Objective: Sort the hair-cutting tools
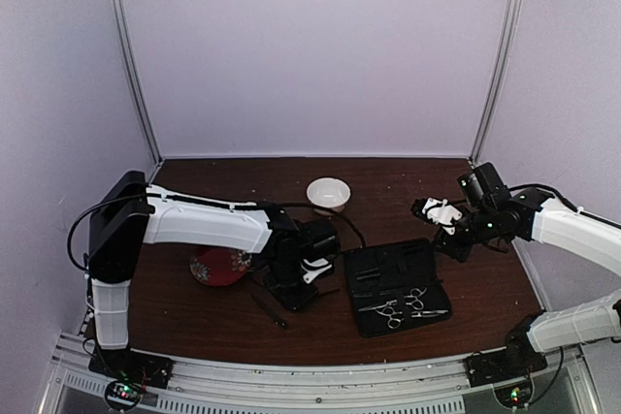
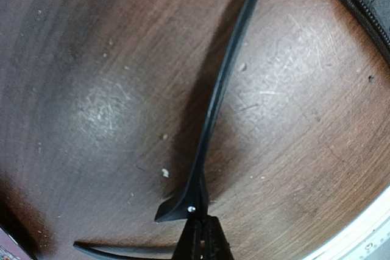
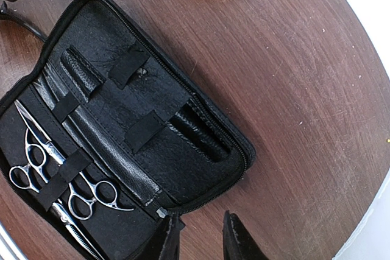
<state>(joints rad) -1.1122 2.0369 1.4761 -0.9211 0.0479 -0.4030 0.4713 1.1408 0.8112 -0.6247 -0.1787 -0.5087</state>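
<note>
Left gripper (image 2: 198, 238), low over the table just left of the case (image 3: 152, 168): jaws pinched tight on the hinge end of the black clip (image 2: 213, 108) (tip points toward the case). Right gripper (image 3: 204, 242), far-right of the case: jaws partly apart, empty. Both scissors (image 3: 38, 131) are strapped inside the case.

The white-and-black left arm (image 1: 204, 225) bends low toward the near centre, its black two-finger left gripper (image 2: 197, 226) pinched tight on a thin black stick-like tool (image 2: 222, 89). The white-and-black right arm (image 1: 572, 225) hangs raised at right, its right gripper (image 3: 201, 238) parted and empty.
</note>
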